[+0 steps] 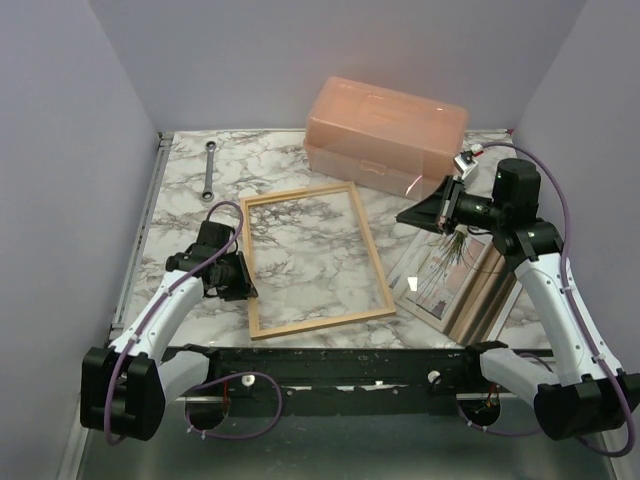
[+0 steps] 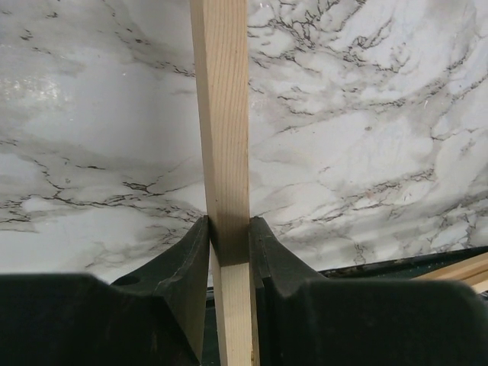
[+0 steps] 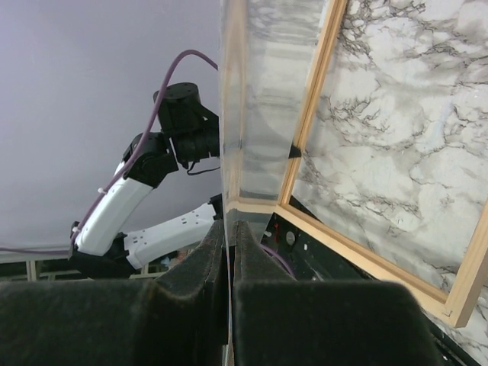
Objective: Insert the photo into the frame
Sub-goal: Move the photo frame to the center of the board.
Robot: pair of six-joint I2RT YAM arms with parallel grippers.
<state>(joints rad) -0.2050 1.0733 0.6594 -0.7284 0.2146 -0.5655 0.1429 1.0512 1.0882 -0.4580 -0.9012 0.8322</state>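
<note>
**Left tool [image 1: 238, 276] clamped on the frame [image 1: 315, 260], photo [image 1: 445, 265] lying off to the right**

Nearest the arm bases, the left tool pinches the frame's left long rail on its nearer half. In the left wrist view one dark finger presses each side of the pale wood strip, with no gap showing. The frame lies in the middle of the marble-patterned tabletop [image 1: 185, 205], its long rails running from near to far and skewed a little. The marble pattern shows through its opening.

To the right of the frame, the photo lies face up on the tabletop, close to the frame's right rail and partly under the right arm. Its spindly plant can be made out. It lies against a brown board [image 1: 487, 290] on its right side; whether it rests on that board or just beside it I cannot tell.

Above the far end of the photo, the right tool [image 3: 230, 232] has its fingers pressed together on the edge of a thin clear sheet [image 3: 255, 114]. In the right wrist view the sheet stands up from the fingertips, and the frame's wood shows behind it.

Farther back, a peach plastic box [image 1: 385, 135] sits against the rear wall, beyond the frame's far right corner. A metal wrench [image 1: 209, 172] lies at the far left of the tabletop, well apart from the frame
</note>
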